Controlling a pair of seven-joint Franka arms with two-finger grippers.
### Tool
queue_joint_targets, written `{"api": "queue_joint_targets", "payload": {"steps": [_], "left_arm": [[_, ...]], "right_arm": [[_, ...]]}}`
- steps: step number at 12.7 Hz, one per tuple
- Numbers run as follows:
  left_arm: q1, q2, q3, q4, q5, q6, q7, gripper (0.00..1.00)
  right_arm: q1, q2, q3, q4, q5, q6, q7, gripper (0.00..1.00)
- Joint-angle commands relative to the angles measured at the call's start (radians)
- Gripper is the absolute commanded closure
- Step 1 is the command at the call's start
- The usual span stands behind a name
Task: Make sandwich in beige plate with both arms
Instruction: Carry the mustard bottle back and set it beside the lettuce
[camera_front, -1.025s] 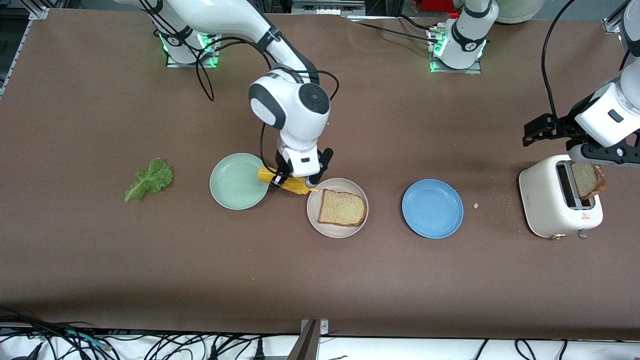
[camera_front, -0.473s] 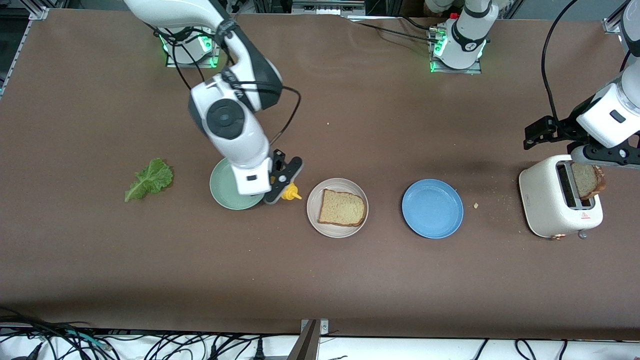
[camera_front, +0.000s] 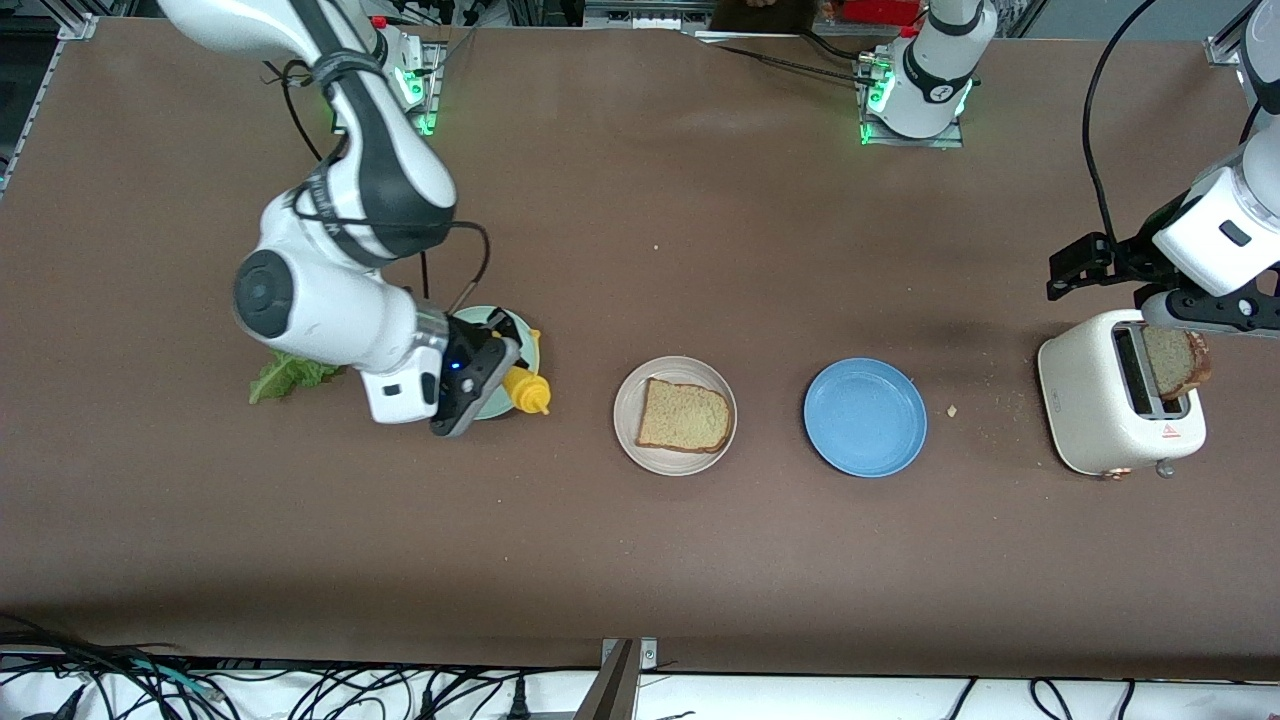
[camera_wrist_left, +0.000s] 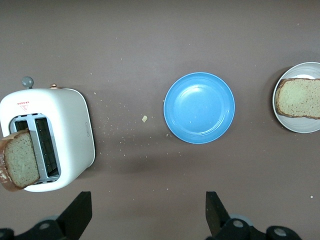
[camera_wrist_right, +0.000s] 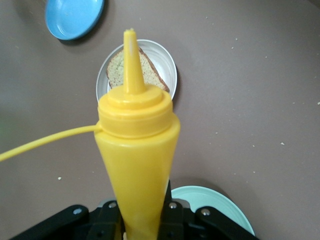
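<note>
Gripping a yellow mustard bottle (camera_front: 527, 389) over the mint green plate (camera_front: 524, 345), the right end effector (camera_front: 487, 372) has its fingers clamped on the body. The bottle's long axis points nozzle-first toward the beige plate (camera_front: 628, 428), where 1 bread slice (camera_front: 684, 416) lies flat. A loose grip could let it slip. The left end effector (camera_wrist_left: 145, 220) waits wide open above the toaster (camera_front: 1095, 420), where another slice (camera_front: 1176, 361) sits; lettuce (camera_front: 285, 377) lies on the bench (camera_front: 640, 560).
</note>
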Motion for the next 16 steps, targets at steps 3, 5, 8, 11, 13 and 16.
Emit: {"api": "queue_joint_targets", "payload": {"steps": [3, 5, 8, 11, 13, 16], "left_arm": [[-0.003, 0.002, -0.004, 0.014, 0.023, 0.0, 0.013, 0.0], [-0.001, 0.004, -0.004, 0.014, 0.023, 0.001, 0.013, 0.0], [-0.001, 0.002, -0.004, 0.014, 0.023, 0.003, 0.013, 0.0], [-0.001, 0.004, -0.004, 0.014, 0.023, 0.004, 0.013, 0.0], [-0.001, 0.004, -0.004, 0.014, 0.023, 0.004, 0.013, 0.0], [-0.001, 0.004, -0.004, 0.014, 0.023, 0.004, 0.013, 0.0]], "right_arm": [[-0.143, -0.069, 0.012, -0.098, 0.219, -0.11, -0.246, 0.74], [-0.203, -0.067, 0.012, -0.103, 0.285, -0.173, -0.375, 0.74], [-0.284, -0.058, 0.009, -0.115, 0.362, -0.261, -0.569, 0.74], [-0.35, -0.047, 0.009, -0.152, 0.388, -0.311, -0.754, 0.74], [-0.395, -0.02, 0.009, -0.155, 0.402, -0.368, -0.882, 0.74], [-0.439, 0.022, 0.008, -0.16, 0.4, -0.404, -1.054, 0.74]]}}
